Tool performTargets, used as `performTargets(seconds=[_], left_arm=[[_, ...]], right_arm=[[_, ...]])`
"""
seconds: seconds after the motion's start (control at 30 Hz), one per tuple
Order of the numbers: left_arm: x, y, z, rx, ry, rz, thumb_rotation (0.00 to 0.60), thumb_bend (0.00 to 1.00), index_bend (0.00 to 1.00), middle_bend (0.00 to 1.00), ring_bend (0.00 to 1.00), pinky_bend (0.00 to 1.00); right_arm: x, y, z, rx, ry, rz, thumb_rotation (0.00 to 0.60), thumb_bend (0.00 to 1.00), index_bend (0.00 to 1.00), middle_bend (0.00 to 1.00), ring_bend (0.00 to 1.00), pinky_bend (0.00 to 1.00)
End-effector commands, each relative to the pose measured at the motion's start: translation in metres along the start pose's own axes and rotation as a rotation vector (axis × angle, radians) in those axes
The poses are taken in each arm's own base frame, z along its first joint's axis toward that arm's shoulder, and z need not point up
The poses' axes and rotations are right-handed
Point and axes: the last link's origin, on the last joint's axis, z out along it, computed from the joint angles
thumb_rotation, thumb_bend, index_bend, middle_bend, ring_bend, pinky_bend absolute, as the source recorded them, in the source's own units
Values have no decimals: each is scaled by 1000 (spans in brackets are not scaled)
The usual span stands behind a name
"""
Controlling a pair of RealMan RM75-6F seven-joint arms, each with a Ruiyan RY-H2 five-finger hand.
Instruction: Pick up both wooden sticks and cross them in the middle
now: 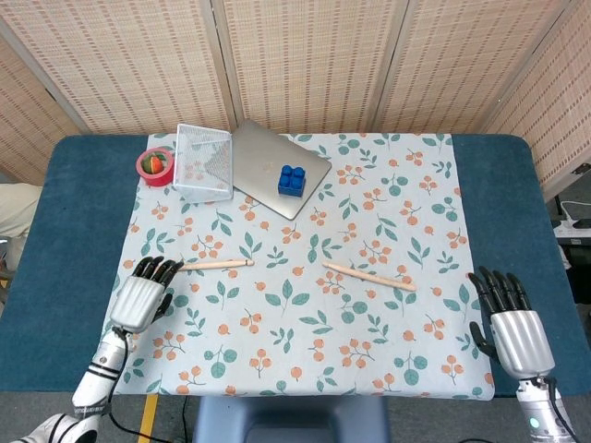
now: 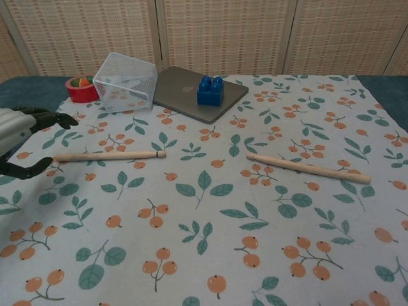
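Observation:
Two wooden sticks lie apart on the floral cloth. The left stick lies almost level, its outer end under my left hand's fingertips in the head view. My left hand hovers at that end, fingers spread, thumb below the stick, holding nothing. The right stick slants down to the right. My right hand stays open at the table's near right corner, well clear of that stick, and does not show in the chest view.
At the back left stand a red tape roll, a tipped white mesh basket, and a grey laptop with a blue toy brick on it. The floral cloth covers the blue table.

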Motion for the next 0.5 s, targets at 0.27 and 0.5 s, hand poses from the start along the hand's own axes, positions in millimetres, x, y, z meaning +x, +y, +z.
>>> performTargets(seconds=[0.27, 0.5], left_arm=[[-20, 18, 42, 14, -50, 96, 600, 446, 263, 335, 213, 197], [-31, 27, 57, 13, -53, 189, 600, 436, 260, 334, 219, 197]], right_arm=[[-1, 3, 5, -18, -16, 1, 600, 364, 0, 0, 0, 0], [-1, 4, 4, -16, -31, 6, 600, 364, 0, 0, 0, 0]])
